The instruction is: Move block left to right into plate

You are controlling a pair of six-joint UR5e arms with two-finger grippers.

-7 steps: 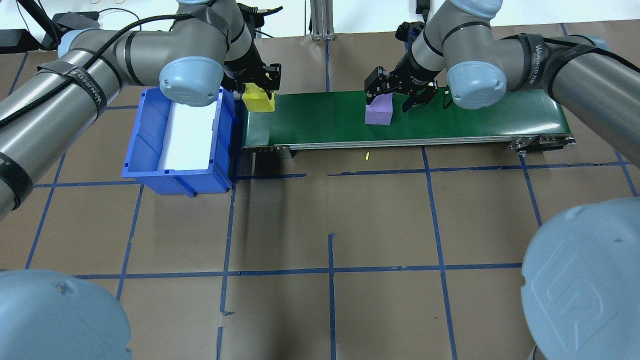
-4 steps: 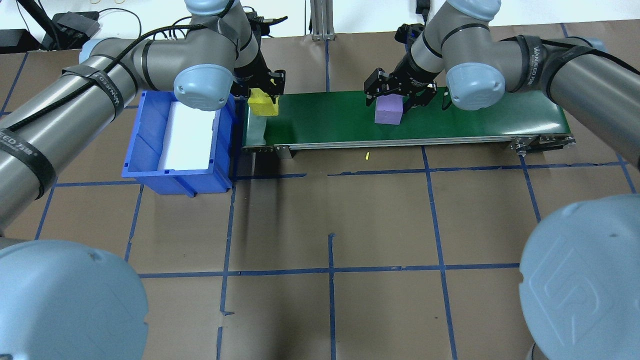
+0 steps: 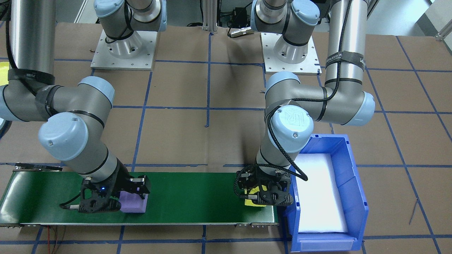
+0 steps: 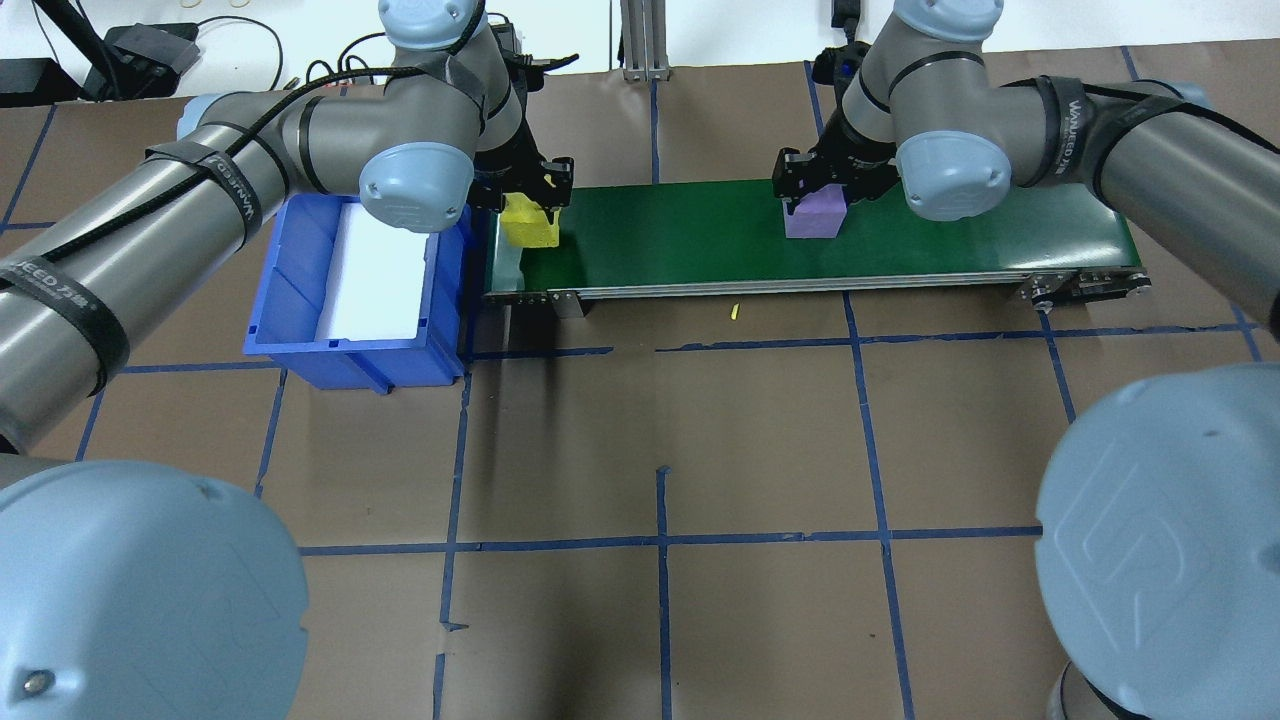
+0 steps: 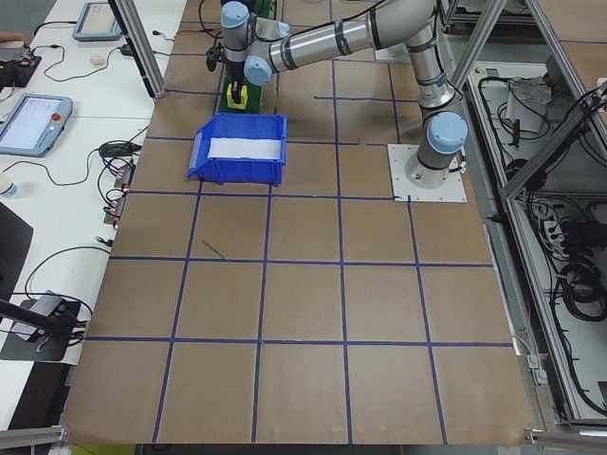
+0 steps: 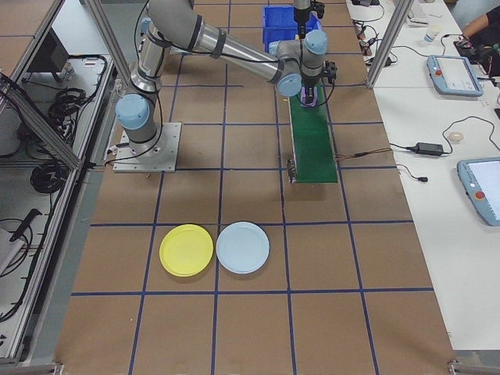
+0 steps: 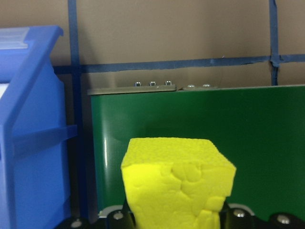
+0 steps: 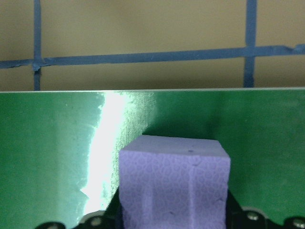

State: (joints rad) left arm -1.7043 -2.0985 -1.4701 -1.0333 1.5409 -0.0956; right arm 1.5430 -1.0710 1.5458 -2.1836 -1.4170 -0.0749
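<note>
A belt (image 4: 700,235) runs between the two grippers. The left gripper (image 4: 527,195) hangs over the belt's end, a foam block (image 4: 529,222) between its fingers, with a bin (image 4: 300,300) just beyond that end. The right gripper (image 4: 822,185) stands over the belt's middle stretch with another block (image 4: 812,216) under it. Two plates (image 6: 215,248) lie side by side on the floor sheet, well apart from both grippers.

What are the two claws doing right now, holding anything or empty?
Left gripper: closed on the yellow block.
Right gripper: closed on the purple block, over the green belt.

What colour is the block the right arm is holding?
Purple. It shows best in the right wrist-mounted view.
</note>
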